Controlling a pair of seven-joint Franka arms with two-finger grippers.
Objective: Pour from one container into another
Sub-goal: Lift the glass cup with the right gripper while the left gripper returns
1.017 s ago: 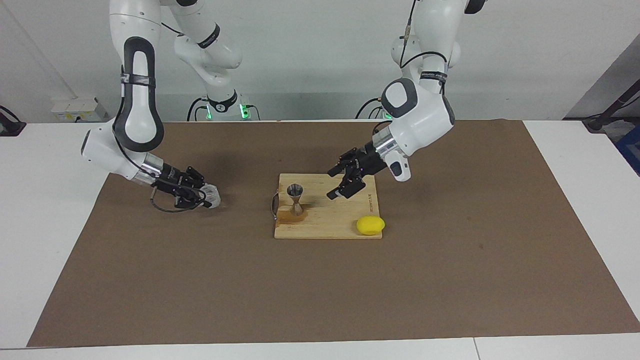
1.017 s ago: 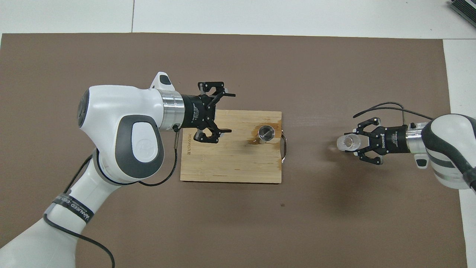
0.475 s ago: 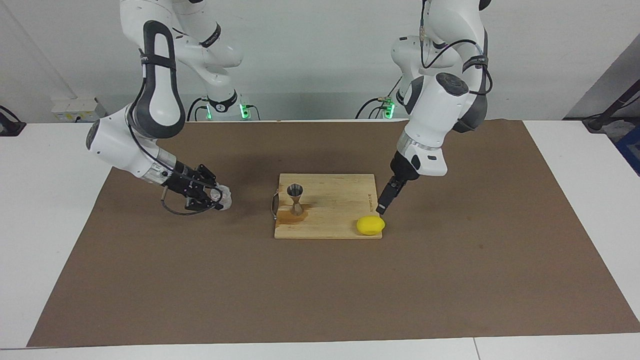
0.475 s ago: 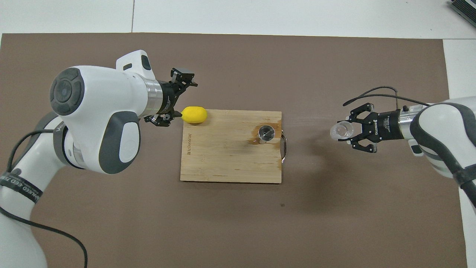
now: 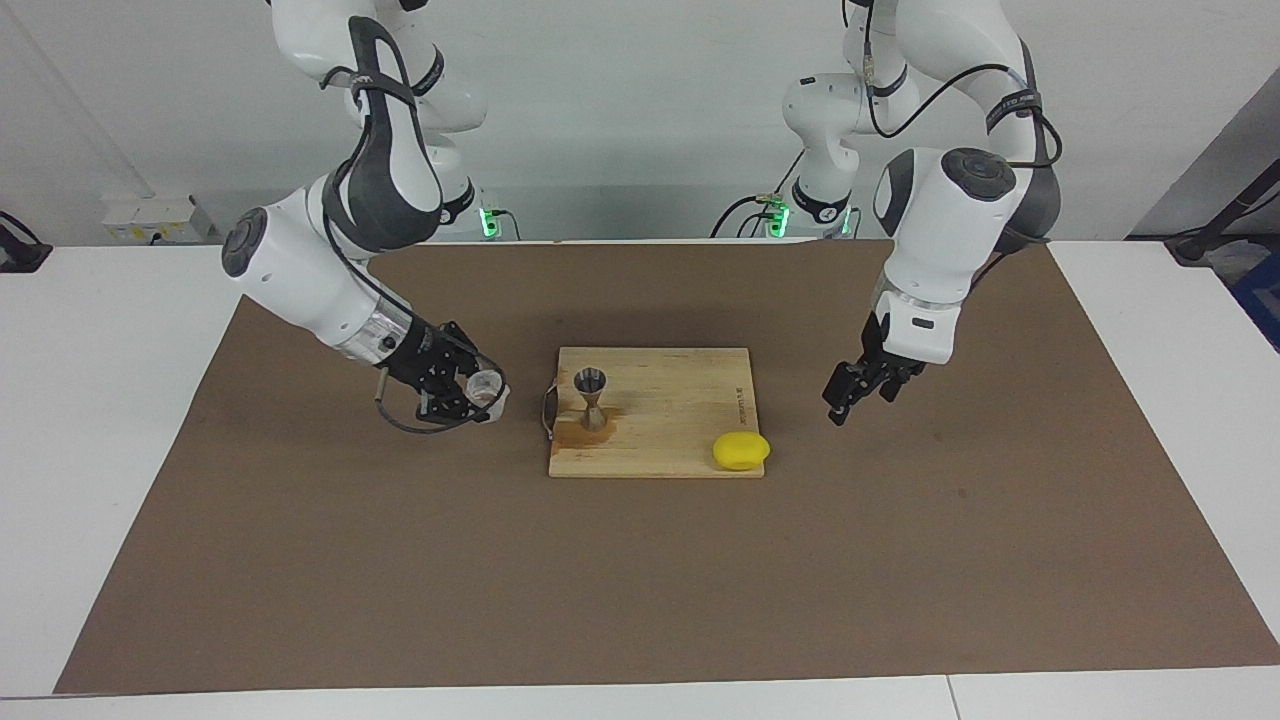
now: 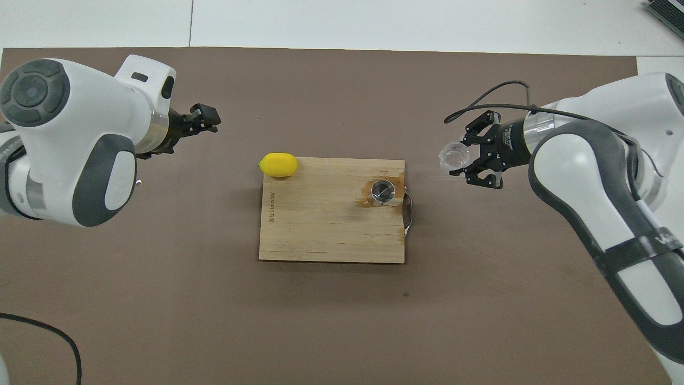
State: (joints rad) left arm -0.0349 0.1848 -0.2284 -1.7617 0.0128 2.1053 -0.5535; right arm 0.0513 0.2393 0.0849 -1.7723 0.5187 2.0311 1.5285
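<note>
The clear glass cup [image 5: 487, 384] [image 6: 453, 156] hangs tilted above the brown mat, just off the cutting board's handle end. My right gripper [image 5: 478, 391] [image 6: 461, 159] is shut on it. The steel jigger [image 5: 592, 398] [image 6: 382, 192] stands upright on the wooden cutting board [image 5: 680, 400] [image 6: 320, 230], on a wet stain near the handle. My left gripper [image 5: 858, 397] [image 6: 207, 116] hangs open and holds nothing, above the mat off the board's end toward the left arm.
A yellow lemon [image 5: 741, 450] [image 6: 278, 164] lies on the board's corner farthest from the robots, toward the left arm's end. A brown mat [image 5: 640, 600] covers most of the white table.
My right gripper has carried the cup across the mat toward the board. My left arm has swung off the board toward its own end of the table, uncovering the lemon.
</note>
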